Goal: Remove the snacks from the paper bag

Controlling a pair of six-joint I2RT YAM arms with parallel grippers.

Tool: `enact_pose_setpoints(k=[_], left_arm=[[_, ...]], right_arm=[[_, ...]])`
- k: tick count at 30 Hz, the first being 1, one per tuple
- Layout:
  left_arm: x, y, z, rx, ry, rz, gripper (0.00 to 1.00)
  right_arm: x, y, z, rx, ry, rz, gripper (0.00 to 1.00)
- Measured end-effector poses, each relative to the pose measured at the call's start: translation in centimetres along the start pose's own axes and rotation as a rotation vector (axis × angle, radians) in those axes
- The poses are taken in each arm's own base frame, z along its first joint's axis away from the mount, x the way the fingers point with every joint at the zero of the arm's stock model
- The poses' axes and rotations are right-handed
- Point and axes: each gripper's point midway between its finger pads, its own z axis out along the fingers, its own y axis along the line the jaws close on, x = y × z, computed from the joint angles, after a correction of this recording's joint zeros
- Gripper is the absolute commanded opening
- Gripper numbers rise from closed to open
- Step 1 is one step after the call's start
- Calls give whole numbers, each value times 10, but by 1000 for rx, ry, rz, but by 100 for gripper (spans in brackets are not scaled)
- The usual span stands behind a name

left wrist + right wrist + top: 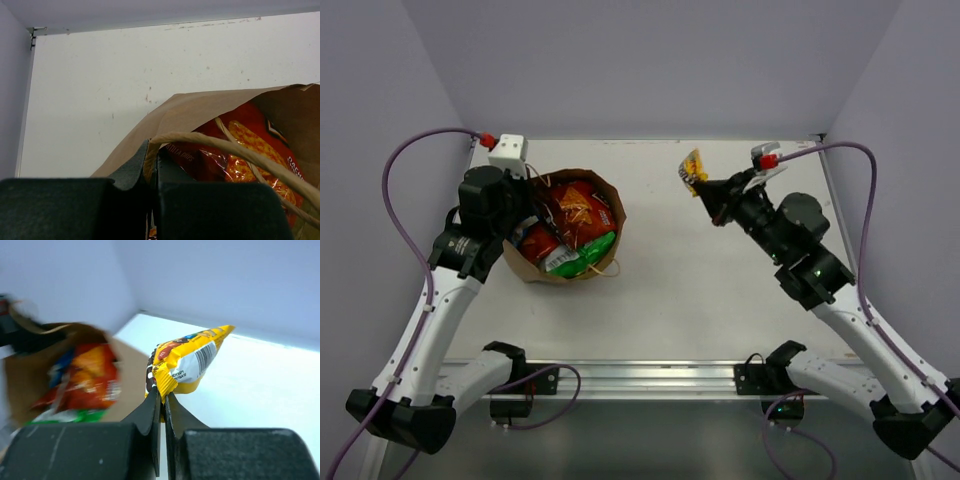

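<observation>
Snacks, where are they?

Doritos bag and white-green chip bag sit inside the paper bag, left of centre on the table.

And the arms?

Left gripper pinches the bag's rim. Right gripper clamps a yellow packet just right of centre.

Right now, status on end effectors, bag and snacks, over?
Left end effector shut on paper bag rim. Right end effector shut on yellow packet, held apart from bag. Doritos bag, green chip bag inside. No obstruction seen.
</observation>
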Motion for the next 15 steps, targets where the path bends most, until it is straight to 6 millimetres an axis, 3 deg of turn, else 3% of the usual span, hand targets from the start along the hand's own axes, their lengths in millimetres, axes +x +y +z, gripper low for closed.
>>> enact_pose_setpoints(k=[2, 4, 7, 9, 13, 15], left_arm=[[0, 0, 0, 0, 0, 0, 0], [0, 0, 0, 1, 1, 0, 0], [0, 0, 0, 1, 1, 0, 0], [0, 0, 0, 2, 1, 0, 0], [0, -1, -1, 7, 2, 0, 0], [0, -1, -1, 9, 3, 0, 0]], right_arm=[[4, -44, 4, 133, -1, 3, 0], [23, -88, 14, 254, 44, 16, 0], [81, -145, 43, 394, 186, 39, 0], [136, -178, 56, 480, 318, 50, 0], [221, -218, 65, 598, 549, 56, 0], [245, -226, 64, 626, 617, 63, 14]])
